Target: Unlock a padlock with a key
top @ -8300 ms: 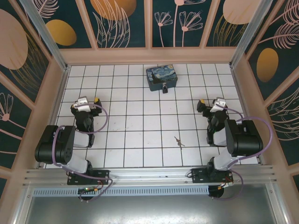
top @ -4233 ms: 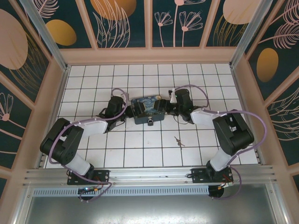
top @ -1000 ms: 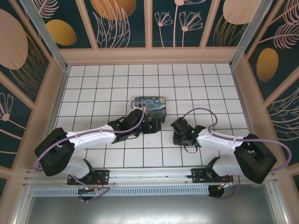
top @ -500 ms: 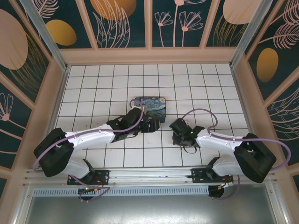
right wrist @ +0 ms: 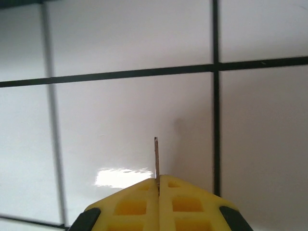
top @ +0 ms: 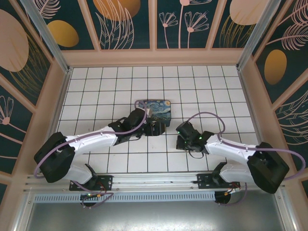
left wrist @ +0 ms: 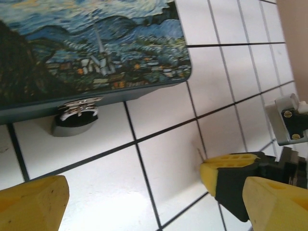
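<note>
The key [right wrist: 156, 159] shows as a thin silvery blade pinched between the closed yellow fingers [right wrist: 130, 207] of the right tool [right wrist: 158, 185], over the white tiled counter [top: 96, 82], right of its middle and toward the near edge. The padlock [left wrist: 77, 114] sits against the front wall of the blue swirl-painted box [left wrist: 91, 43] at mid-counter. The left tool [top: 155, 128] hovers beside it, jaws wide apart, holding nothing.

Most of the key [right wrist: 156, 159] was buried between the right gripper's [right wrist: 158, 180] closed fingers, a thin sliver poking out. The padlock [left wrist: 75, 119] sat partly under the box's [left wrist: 86, 48] edge (the box itself cropped top and left).
</note>
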